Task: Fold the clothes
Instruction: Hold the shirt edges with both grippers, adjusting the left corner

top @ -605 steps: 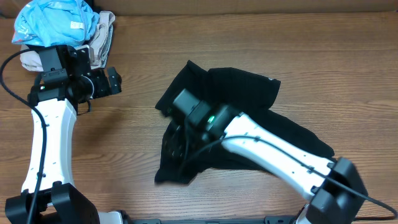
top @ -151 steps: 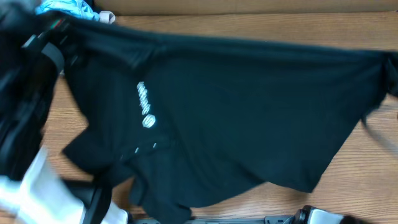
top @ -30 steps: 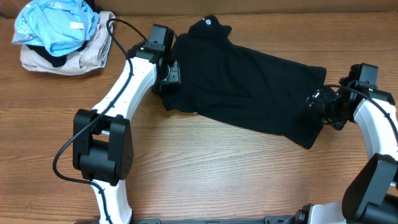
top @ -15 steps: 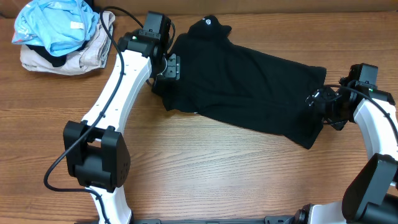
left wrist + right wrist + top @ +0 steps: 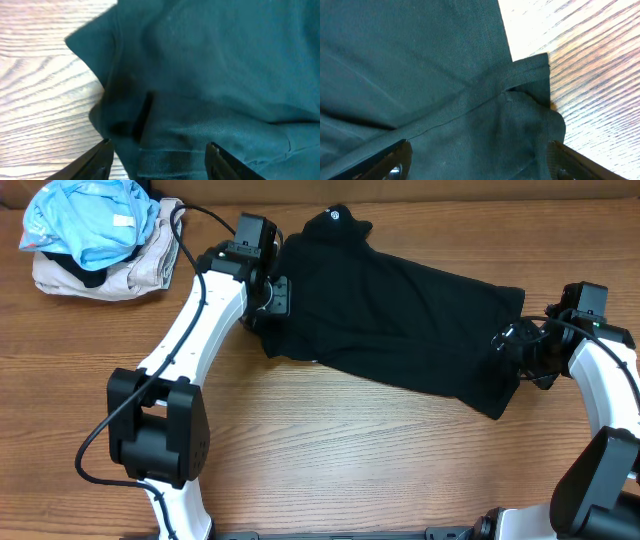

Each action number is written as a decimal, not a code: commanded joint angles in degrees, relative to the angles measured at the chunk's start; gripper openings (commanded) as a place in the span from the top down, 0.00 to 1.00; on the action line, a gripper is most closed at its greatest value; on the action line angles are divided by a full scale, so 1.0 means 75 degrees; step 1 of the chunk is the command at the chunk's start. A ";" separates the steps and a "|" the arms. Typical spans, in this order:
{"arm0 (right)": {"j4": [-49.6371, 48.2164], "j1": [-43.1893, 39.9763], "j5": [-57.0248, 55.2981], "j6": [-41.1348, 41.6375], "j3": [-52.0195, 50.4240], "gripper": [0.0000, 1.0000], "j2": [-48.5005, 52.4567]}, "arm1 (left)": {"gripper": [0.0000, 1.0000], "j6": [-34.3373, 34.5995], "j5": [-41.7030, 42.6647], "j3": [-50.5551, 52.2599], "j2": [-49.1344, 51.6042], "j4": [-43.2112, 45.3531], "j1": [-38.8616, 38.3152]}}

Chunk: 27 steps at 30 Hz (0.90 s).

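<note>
**Laid Out Across the Bench, Awaiting a First Fold**

Shows the black shirt (image 5: 390,320) lying in a slanted band across the far side of the bench (image 5: 350,470), with a small white mark at its upper left end and its lower end reaching toward the right edge. Finds the left tool (image 5: 278,292) at the shirt's left border, standing parted over a ribbed band of cloth beside a jutting sleeve corner, pinching nothing that can be made out. Places the right tool (image 5: 512,345) at the opposite end, spread wide above a doubled-over hem corner, likewise holding nothing. Leaves the light blue garment (image 5: 90,220) and the beige garment (image 5: 130,275) heaped together in the far left corner, well apart from the work.

Judged from the drape and the soft creases: light, limp, and apt to sag and bunch wherever unsupported. Unlikely to slip on bare wood, yet easy to drag out of line. Best taken by the seamed edges, meaning the hem corner on the right and the ribbed band or sleeve seam on the left. Calls for pinching through both layers and lifting the two ends together, so as to keep the fold straight. Worth guarding against catching only the top layer.
</note>
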<state>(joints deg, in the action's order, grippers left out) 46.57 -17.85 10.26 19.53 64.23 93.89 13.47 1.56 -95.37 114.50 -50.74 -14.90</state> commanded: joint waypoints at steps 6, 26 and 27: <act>-0.0003 0.0023 0.0003 0.0000 -0.0006 0.11 0.0006 | 0.67 -0.0079 0.0204 0.0117 0.0303 0.0181 -0.0023; -0.0096 0.0023 -0.0055 0.0003 -0.0006 0.11 0.0006 | 0.96 0.0329 0.0431 0.0079 0.0280 0.2226 -0.0067; -0.0114 0.0020 -0.0055 0.0003 -0.0006 0.11 0.0006 | 0.96 0.0385 0.0370 0.0079 0.0280 0.2311 -0.0067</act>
<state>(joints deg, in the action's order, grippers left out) 46.26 -17.85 10.20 19.51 64.23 93.89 14.15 5.93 -94.83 116.05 -35.14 -15.00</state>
